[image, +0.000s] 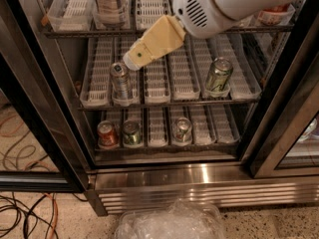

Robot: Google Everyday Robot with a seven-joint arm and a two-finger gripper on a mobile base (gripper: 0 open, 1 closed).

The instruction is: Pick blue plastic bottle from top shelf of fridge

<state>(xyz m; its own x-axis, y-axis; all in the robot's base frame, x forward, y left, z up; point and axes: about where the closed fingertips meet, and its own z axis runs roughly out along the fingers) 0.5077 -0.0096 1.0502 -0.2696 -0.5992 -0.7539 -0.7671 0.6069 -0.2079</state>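
Note:
The blue plastic bottle (110, 3) stands at the top edge of the view on the top shelf (75, 32) of the fridge (164, 176). Only its lower body with the pale label shows; its cap is cut off. My gripper (133, 59), cream-coloured on a white arm, reaches in from the upper right. It points down-left in front of the middle rack, below and to the right of the bottle and apart from it. Its tip hangs just above a silver can (121, 81).
A green can (218, 76) stands on the middle rack at the right. A red can (107, 133), a green can (132, 132) and a silver can (182, 129) stand on the lower rack. Black door frames flank the opening. A crumpled plastic bag (169, 222) and cables (25, 213) lie on the floor.

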